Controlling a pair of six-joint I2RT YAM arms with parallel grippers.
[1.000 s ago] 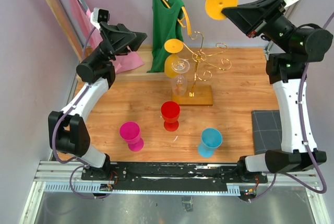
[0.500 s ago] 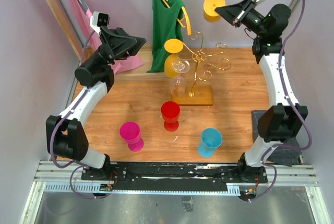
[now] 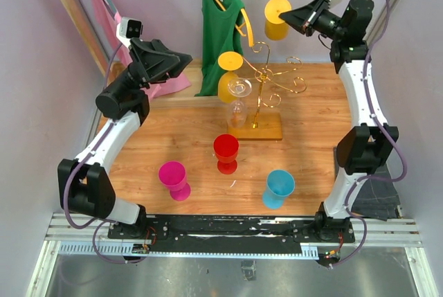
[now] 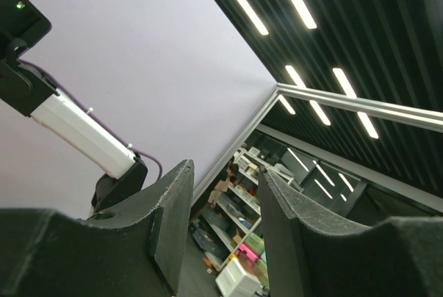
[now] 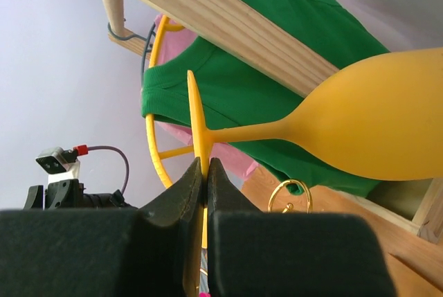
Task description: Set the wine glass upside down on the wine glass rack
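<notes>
My right gripper point(image 3: 289, 14) is raised high above the back of the table and is shut on the flat foot of a yellow wine glass point(image 3: 276, 18). In the right wrist view the fingers point(image 5: 187, 193) pinch the foot's edge, and the glass point(image 5: 374, 127) lies sideways with its bowl pointing right. The gold wine glass rack point(image 3: 261, 75) stands below on its flat base point(image 3: 266, 131); one curled arm point(image 5: 291, 196) shows beyond the fingers. A yellow glass point(image 3: 227, 79) and a clear glass point(image 3: 239, 106) hang on it upside down. My left gripper point(image 3: 184, 58) is open and empty at back left, and its camera point(image 4: 225, 193) looks up at the ceiling.
A green shirt point(image 3: 221, 27) hangs on the wooden frame point(image 5: 228, 23) behind the rack, with pink cloth point(image 3: 111, 27) at the back left. Red point(image 3: 225, 151), magenta point(image 3: 173, 178) and cyan point(image 3: 279, 187) glasses stand on the front half of the table. A dark mat point(image 3: 353, 165) lies at right.
The right arm has come down and turned the yellow glass from foot-toward-camera to lying sideways, lower and nearer the rack's top. The left arm has barely moved.
</notes>
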